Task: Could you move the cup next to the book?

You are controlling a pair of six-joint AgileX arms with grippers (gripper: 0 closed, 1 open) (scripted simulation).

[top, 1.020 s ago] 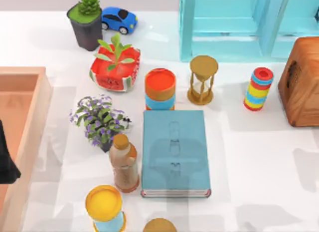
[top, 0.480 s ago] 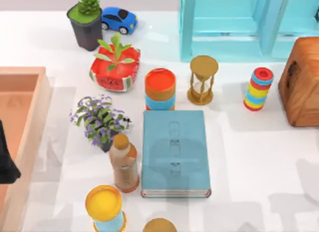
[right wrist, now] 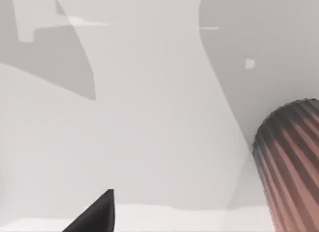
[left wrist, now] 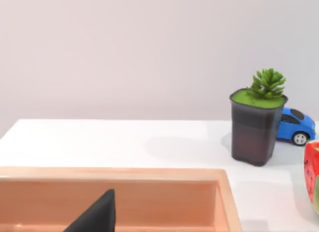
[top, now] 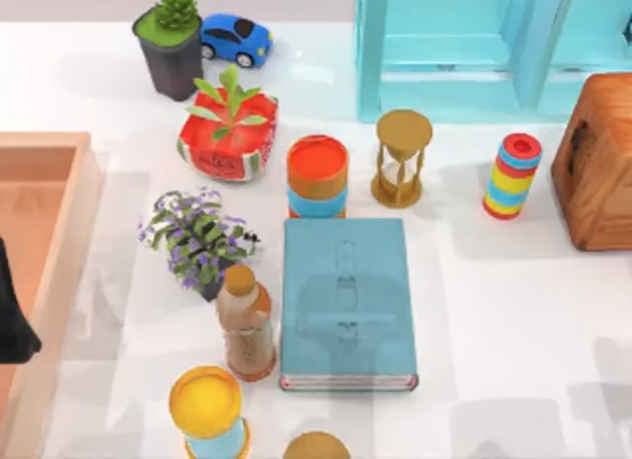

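Observation:
The book lies flat in the middle of the table, blue-teal with white page edges toward the front. In the top view the cup is out of view. A reddish-brown ribbed round vessel, the cup by its look, stands on the white table at the edge of the right wrist view. One dark fingertip of my right gripper shows there, well apart from that vessel. My left arm is parked at the table's left edge over the wooden tray, and its dark fingertip shows above the tray.
Around the book stand an orange-topped canister, an hourglass, a brown bottle, a purple flower pot and a yellow-topped canister. A tan round top sits at the front edge. A striped ring stack and wooden box stand right.
The arm shadows on the table's front right have slid toward the right edge. No object on the table has moved, and the left arm has stayed put.

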